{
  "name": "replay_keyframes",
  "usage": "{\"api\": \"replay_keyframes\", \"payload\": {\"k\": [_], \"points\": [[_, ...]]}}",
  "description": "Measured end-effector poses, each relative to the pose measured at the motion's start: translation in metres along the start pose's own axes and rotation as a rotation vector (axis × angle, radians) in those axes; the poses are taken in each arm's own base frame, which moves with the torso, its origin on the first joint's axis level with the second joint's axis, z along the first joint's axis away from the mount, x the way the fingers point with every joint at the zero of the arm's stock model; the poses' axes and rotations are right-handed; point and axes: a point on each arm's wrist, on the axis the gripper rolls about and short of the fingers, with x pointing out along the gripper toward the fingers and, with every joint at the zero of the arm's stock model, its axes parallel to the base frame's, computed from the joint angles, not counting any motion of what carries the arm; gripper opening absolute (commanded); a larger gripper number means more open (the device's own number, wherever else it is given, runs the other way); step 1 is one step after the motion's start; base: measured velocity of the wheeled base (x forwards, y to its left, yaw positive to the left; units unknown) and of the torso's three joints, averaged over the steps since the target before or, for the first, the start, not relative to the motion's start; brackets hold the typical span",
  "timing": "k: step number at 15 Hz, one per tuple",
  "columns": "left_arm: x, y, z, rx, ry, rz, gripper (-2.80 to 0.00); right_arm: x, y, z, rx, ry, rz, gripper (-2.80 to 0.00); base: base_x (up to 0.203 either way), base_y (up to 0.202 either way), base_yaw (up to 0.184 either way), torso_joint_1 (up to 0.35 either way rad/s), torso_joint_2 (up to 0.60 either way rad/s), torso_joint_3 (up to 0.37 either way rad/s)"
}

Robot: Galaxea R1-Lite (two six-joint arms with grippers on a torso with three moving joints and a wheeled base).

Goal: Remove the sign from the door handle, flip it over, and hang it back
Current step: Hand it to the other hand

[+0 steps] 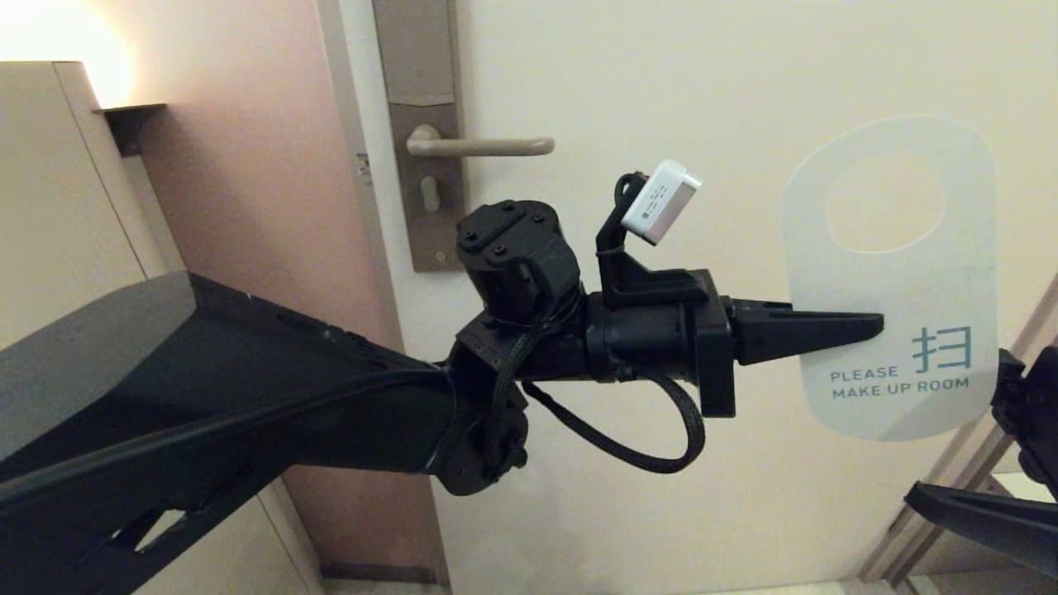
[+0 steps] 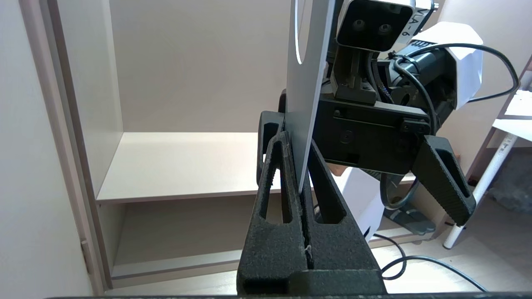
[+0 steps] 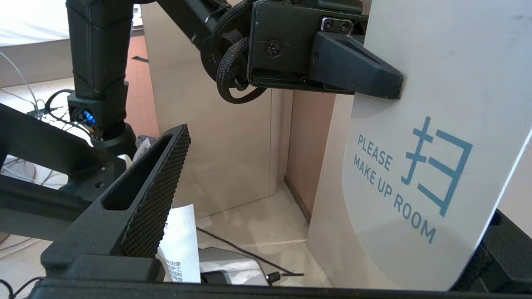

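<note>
The sign (image 1: 926,281) is off the door handle (image 1: 483,146) and hangs in the air to its right, in front of the door. Its white "PLEASE MAKE UP ROOM" face (image 3: 436,83) is towards me, with the oval hole at the top. My left gripper (image 1: 876,326) is shut on the sign's left edge, level with its middle. In the left wrist view the card (image 2: 307,83) stands edge-on between the closed fingers (image 2: 274,187). My right gripper (image 3: 332,187) stands open at the sign's lower end, one finger (image 3: 153,195) on each side, not touching it.
A tall brown backplate (image 1: 426,132) carries the handle on the cream door (image 1: 661,83). A beige cabinet (image 1: 58,190) stands at the left. Shelves (image 2: 178,162) and floor cables (image 2: 432,261) show in the left wrist view.
</note>
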Motion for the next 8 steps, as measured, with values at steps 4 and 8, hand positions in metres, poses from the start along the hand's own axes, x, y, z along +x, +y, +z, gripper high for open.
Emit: {"api": "replay_keyframes", "payload": {"k": [4,8], "points": [[-0.0001,0.0002,-0.0005,-0.001,0.001,0.001,-2.80,0.0003,-0.0004,-0.0008,0.003,0.003,0.000,-2.80,0.000,0.000,0.000,0.000,0.00,0.000],[-0.0002,-0.0013,0.0010,0.023,-0.016,-0.011,-2.80,-0.0001,0.0000,-0.0010,0.003,0.002,-0.002,-2.80,0.000,0.000,0.000,0.000,0.00,0.000]]}}
